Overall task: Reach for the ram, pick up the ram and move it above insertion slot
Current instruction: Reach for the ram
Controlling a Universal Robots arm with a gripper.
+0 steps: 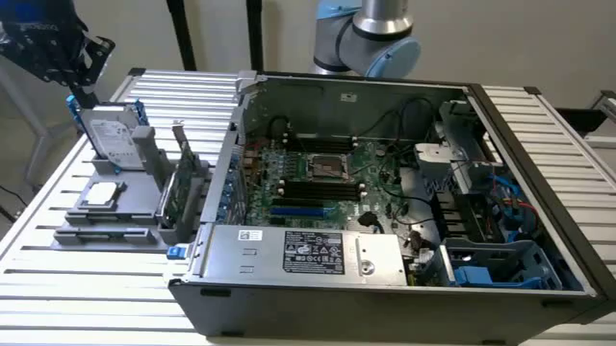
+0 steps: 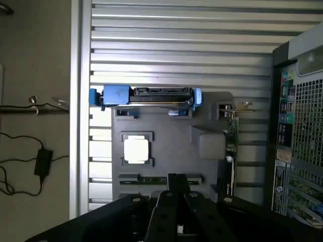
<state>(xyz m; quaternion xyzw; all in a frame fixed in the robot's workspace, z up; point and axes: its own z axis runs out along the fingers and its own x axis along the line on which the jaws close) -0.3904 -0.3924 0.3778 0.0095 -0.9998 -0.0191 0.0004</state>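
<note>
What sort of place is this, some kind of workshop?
Probably a robotics lab set up for computer assembly: an opened desktop computer on a slatted metal table, a grey holder of loose parts such as a hard drive, and a robot arm behind.

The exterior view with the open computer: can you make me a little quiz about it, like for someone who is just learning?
1. True or false: the gripper is holding the ram.
2. Pick one. What stands upright in the gray holder, in a blue bracket? A) a hard drive B) a keyboard C) a mouse
3. Fill in the gap: the computer case is ____ on top, so you can see the motherboard inside.

Key:
1. False. The ram lies in the gray holder, and the gripper is shut with nothing in it.
2. A
3. open
</note>
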